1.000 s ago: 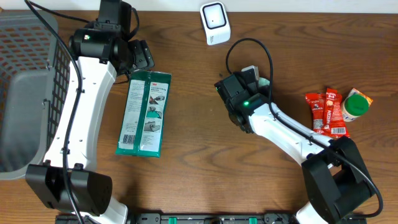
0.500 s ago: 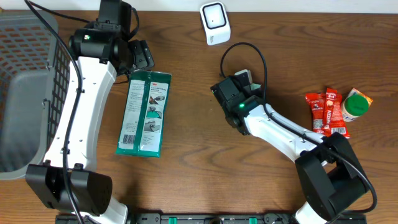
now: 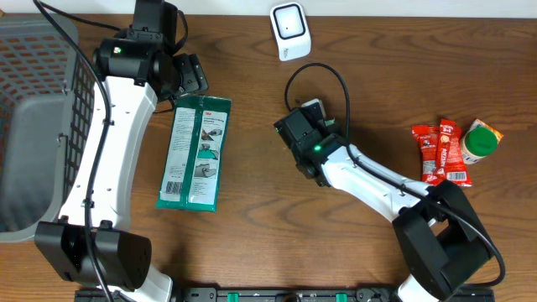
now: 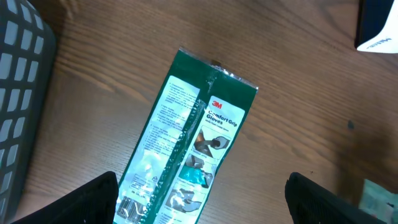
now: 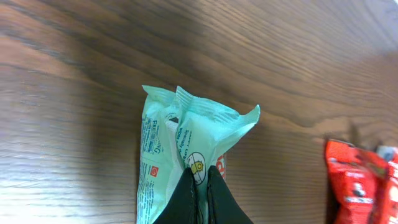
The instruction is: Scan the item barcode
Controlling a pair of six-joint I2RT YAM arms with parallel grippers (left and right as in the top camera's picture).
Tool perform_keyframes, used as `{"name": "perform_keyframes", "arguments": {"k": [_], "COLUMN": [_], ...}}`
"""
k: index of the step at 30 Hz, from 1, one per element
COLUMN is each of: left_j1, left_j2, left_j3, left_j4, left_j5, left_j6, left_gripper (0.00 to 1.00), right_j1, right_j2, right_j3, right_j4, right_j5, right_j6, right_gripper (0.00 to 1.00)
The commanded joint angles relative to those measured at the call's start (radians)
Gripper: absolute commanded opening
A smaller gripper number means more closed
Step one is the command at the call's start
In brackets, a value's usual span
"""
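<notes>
The right jaws are pinched tight on a pale green packet (image 5: pixel 180 143). In the right wrist view their two dark tips meet at the bottom centre, with the wrapper's fold caught between them. The packet reaches away from the tips, and its crimped, ragged end is the part farthest from them. Small print and a round yellow mark show on the wrapper just beyond the tips. No barcode can be made out on that face.

From overhead, the packet is mostly hidden under the right arm (image 3: pixel 369 172), and only a pale corner shows at the wrist's far side. It sits near the middle of the tabletop (image 3: pixel 252 243). The white scanner (image 3: pixel 289 31) stands beyond it at the far edge, clearly apart from it. Whether the packet rests on the wood or hangs just above it cannot be told.

The left jaws stand wide apart and hold nothing. In the left wrist view their tips sit at the two bottom corners, and the green glove pack (image 4: pixel 186 143) lies flat and slantwise on the wood between them. The tips do not touch it. From overhead, these jaws sit at the pack's far end.

A grey basket (image 3: pixel 33 126) is at the left edge. Red sachets (image 3: pixel 440 151) and a green-lidded jar (image 3: pixel 480 141) lie at the right.
</notes>
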Motion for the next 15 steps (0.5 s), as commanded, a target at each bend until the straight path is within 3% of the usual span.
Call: {"name": "perform_keyframes", "arguments": {"k": [1, 7, 15], "left_j1": [0.003, 0.003, 0.003], "left_j2": [-0.01, -0.01, -0.01], "left_j3": [0.004, 0.004, 0.004], "left_j4": [-0.002, -0.002, -0.002], "left_j5": [-0.013, -0.013, -0.013], "left_j6": [0.013, 0.013, 0.013], "left_gripper": [0.86, 0.86, 0.86], "right_j1": [0.023, 0.034, 0.066], "right_j2": [0.011, 0.011, 0.011], "right_j3": [-0.004, -0.004, -0.004], "right_j4": [0.009, 0.014, -0.034], "right_j5": [-0.047, -0.058, 0.401], "right_j6": [0.037, 0.019, -0.044], "right_gripper": [0.01, 0.01, 0.01]}}
